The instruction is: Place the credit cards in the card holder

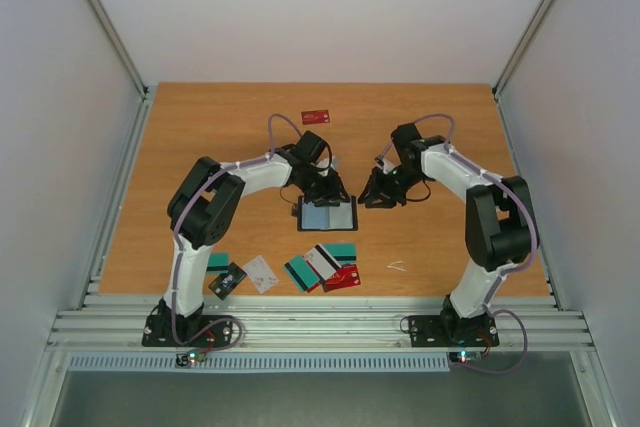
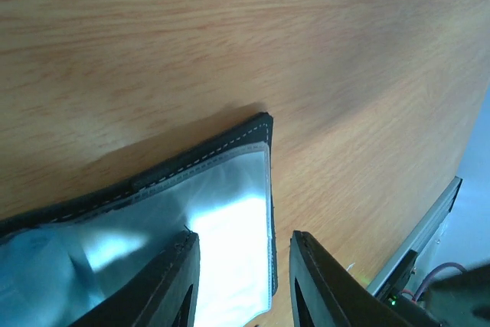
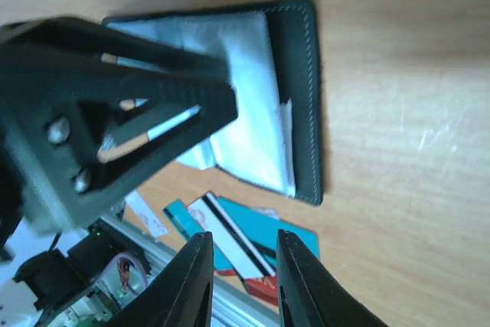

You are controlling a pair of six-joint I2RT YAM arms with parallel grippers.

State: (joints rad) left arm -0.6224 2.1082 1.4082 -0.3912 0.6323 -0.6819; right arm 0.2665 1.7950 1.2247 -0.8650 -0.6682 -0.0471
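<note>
The card holder (image 1: 327,215) lies open on the wooden table, its pale bluish inside up. My left gripper (image 1: 322,188) is mostly shut over its far edge. In the left wrist view the fingertips (image 2: 178,266) straddle the right edge of the holder's clear sleeve (image 2: 230,204). My right gripper (image 1: 374,193) is only part open and empty just right of the holder (image 3: 300,89). A fanned pile of teal, white and red credit cards (image 1: 325,265) lies in front of the holder and shows between the right fingers (image 3: 246,241). A lone red card (image 1: 316,116) lies far back.
A teal card (image 1: 218,261), a black card (image 1: 228,281) and a white card (image 1: 261,273) lie at the near left by the left arm's base. A small white scrap (image 1: 397,267) lies near the right. A metal rail (image 1: 320,322) runs along the table's front edge.
</note>
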